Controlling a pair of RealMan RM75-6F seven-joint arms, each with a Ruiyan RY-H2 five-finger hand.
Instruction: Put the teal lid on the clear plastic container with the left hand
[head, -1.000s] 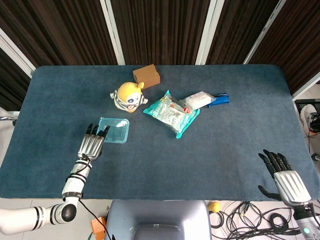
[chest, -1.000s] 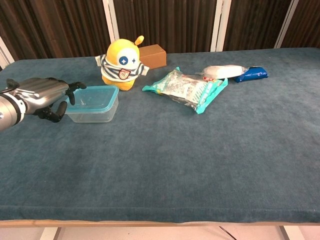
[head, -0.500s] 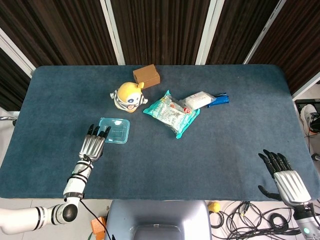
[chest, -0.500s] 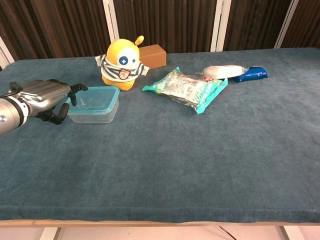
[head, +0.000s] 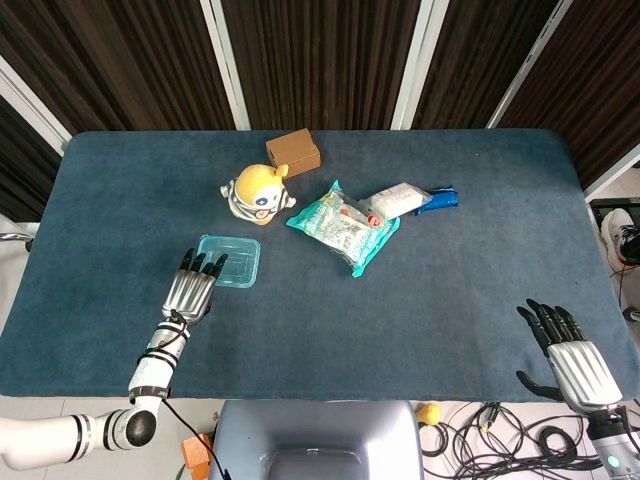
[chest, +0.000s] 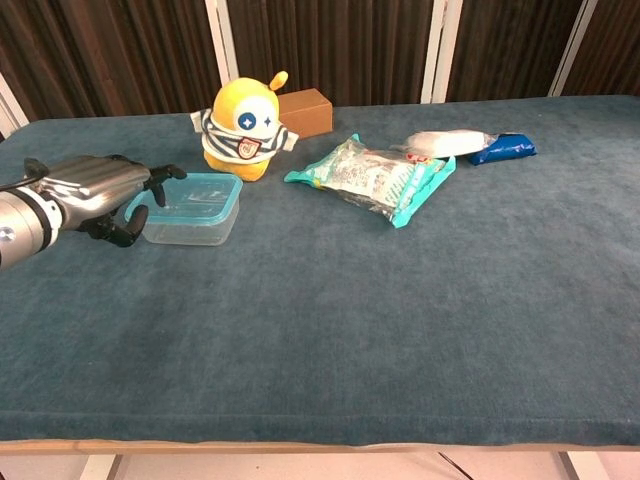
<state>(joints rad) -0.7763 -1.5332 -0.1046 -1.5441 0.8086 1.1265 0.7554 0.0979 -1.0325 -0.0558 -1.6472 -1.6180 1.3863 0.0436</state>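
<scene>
Dark slatted panels with pale uprights stand behind the blue cloth-covered table (head: 470, 290).

From the head view, the clear plastic container with its teal lid (head: 229, 262) sits toward the table's left edge, about midway between back and front. It is a shallow, rounded-corner rectangle, and the teal rim frames a see-through top. Your left hand (head: 193, 285) lies palm down at the container's front-left corner, dark fingertips (head: 207, 262) spread over the teal edge and holding nothing. Your right hand (head: 566, 352) hangs off the table's front-right corner, fingers apart and empty. Behind the container stands a round yellow toy figure with a striped scarf (head: 257, 194); a small brown cardboard box (head: 293, 152) is near the back edge. A teal-edged snack bag (head: 345, 226), a white pouch (head: 396, 199) and a dark blue packet (head: 441, 198) lie around the middle. Print on them is too small to read.

From the chest view, the container (chest: 193, 208) shows clear walls under the teal lid, which looks seated flat. The left hand (chest: 100, 192) reaches in from the left edge, one finger on the lid's rim. The toy (chest: 243, 128) carries a small badge whose writing you cannot make out. The right hand is out of this view.

Since a second ago, your left hand has crept a little further over the lid, and the container has shifted slightly.
</scene>
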